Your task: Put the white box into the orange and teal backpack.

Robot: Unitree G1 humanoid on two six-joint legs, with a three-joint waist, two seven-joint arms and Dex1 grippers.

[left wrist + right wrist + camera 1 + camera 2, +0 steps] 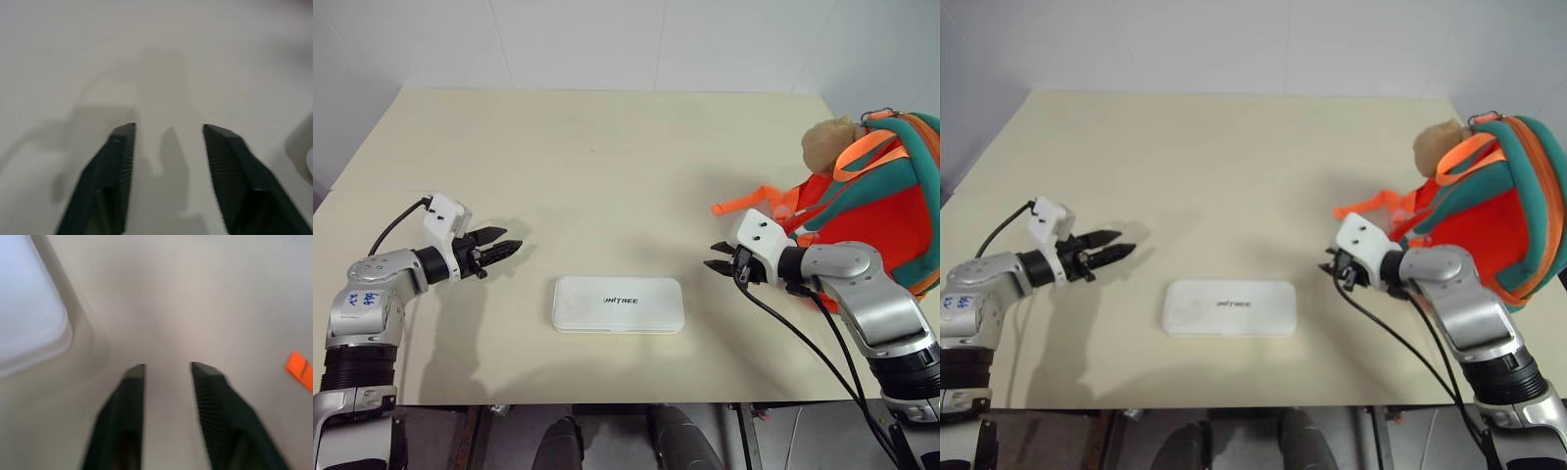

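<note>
The white box lies flat near the front edge of the table in the left eye view, lettering up, untouched. The left gripper hangs near its left end, the right gripper near its right end, both apart from it, jaws parted and empty. The orange and teal backpack sits at the table's right edge behind the right arm, a tan plush toy on top and an orange strap trailing toward the box.

The left wrist view shows that gripper's fingers spread over bare tabletop.

In the right wrist view, the fingers stand narrowly apart, the box corner just ahead.

Judged from this, the approach is in hand: grasping comes next, and the pack's opening cannot be made out. The right arm's dangling cable could snag.
</note>
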